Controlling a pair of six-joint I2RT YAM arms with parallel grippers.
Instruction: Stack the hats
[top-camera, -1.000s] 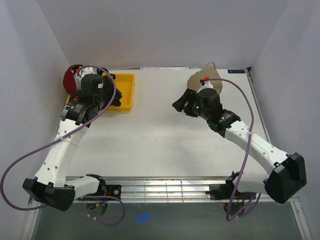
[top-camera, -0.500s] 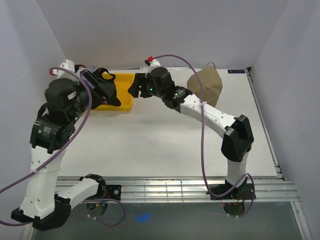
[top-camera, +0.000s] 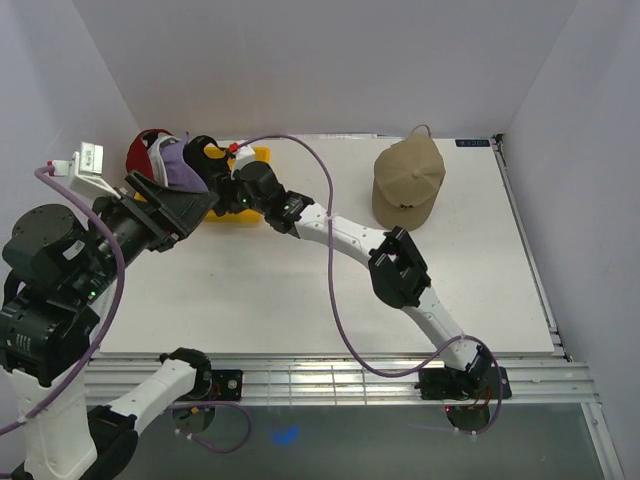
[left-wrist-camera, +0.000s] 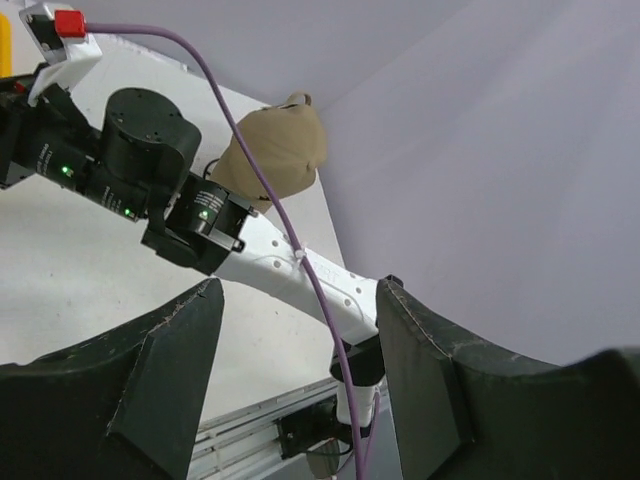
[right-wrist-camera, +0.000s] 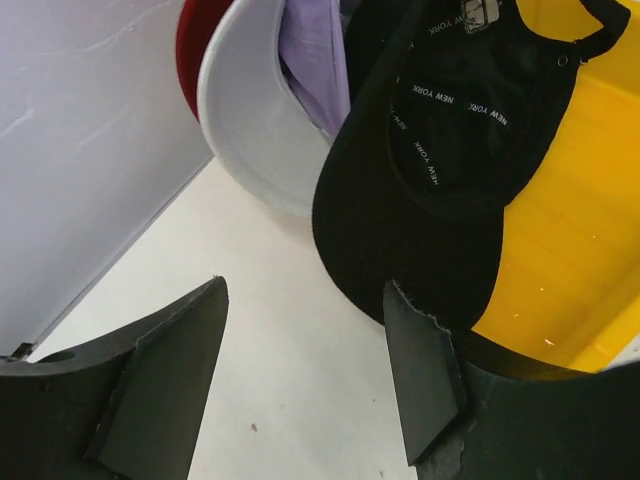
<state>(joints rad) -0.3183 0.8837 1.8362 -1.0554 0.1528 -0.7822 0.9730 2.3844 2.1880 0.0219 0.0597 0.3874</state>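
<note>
Overhead: right arm (top-camera: 340, 238) is stretched across the table (top-camera: 300, 310) into the far left corner, and its wrist covers part of the yellow tray (top-camera: 262, 155) there. I can pick out the dark red hat (top-camera: 143, 150) and the lavender hat (top-camera: 182, 165) on the tray. The white and black hats of that pile show too.

Right wrist cam shows that up close. Four hats are nested together: dark red against the wall, then the white hat (right-wrist-camera: 250, 120), lavender, then the black hat (right-wrist-camera: 430, 150). The black one shows its underside with NEW YORK tape and lies partly over the tray. Right gripper (right-wrist-camera: 300, 290) has its fingers spread, nothing clamped. The black brim is just ahead of the gap; I can't tell if it touches.

The tan hat (top-camera: 408, 180) sits alone near the far right corner, well apart from the pile.

Left gripper (top-camera: 185, 200) is raised high on the left side. Left wrist cam shows its fingers (left-wrist-camera: 165, 370) wide apart and empty. It looks across at the right arm, with the purple cable (left-wrist-camera: 280, 220) crossing in front of the tan hat.
</note>
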